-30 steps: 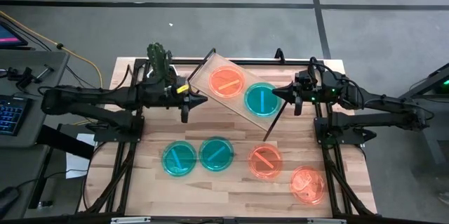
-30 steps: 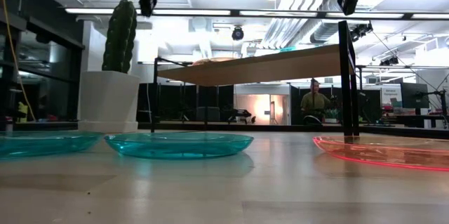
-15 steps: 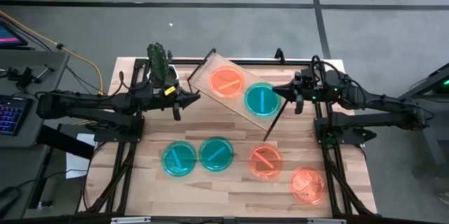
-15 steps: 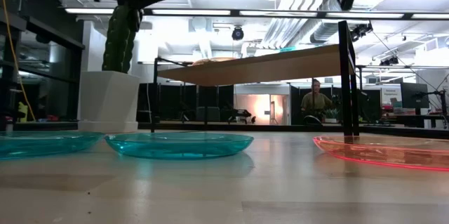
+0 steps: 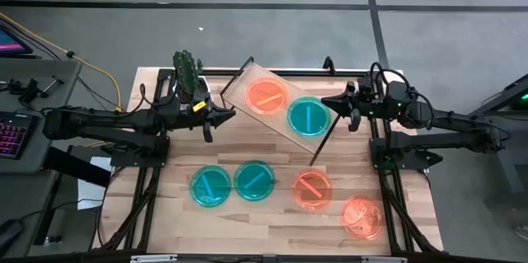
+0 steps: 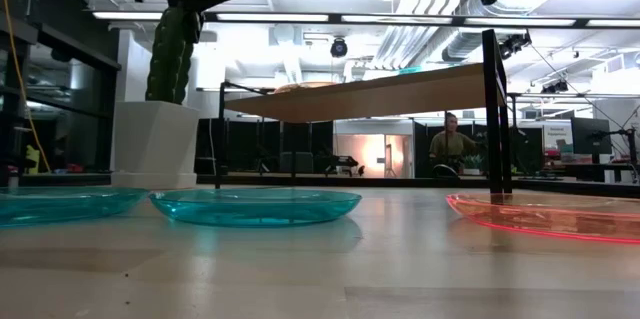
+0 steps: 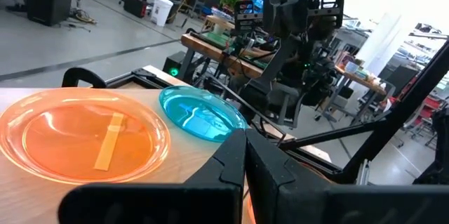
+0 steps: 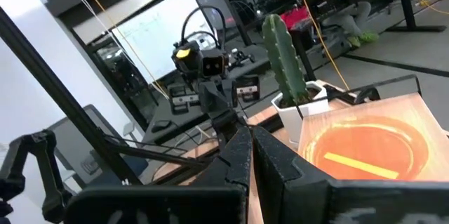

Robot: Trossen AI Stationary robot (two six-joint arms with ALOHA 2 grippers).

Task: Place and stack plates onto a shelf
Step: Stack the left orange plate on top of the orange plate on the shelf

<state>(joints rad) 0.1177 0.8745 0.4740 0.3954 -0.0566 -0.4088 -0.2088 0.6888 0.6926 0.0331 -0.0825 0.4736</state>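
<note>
Four plates lie on the table: two teal at 7 o'clock, two orange at 5. The shelf, at 12, carries one orange plate and one teal plate. Left gripper and right gripper flank it, both closed and empty.

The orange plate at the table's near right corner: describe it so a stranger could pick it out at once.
Start at the shelf, the light-wood board standing slantwise at the back of the table. Four plates lie on the tabletop in front of it. The one meant, the orange plate, is farthest right and nearest the front edge; its orange neighbour lies farther back and left, beside two teal ones.
</note>
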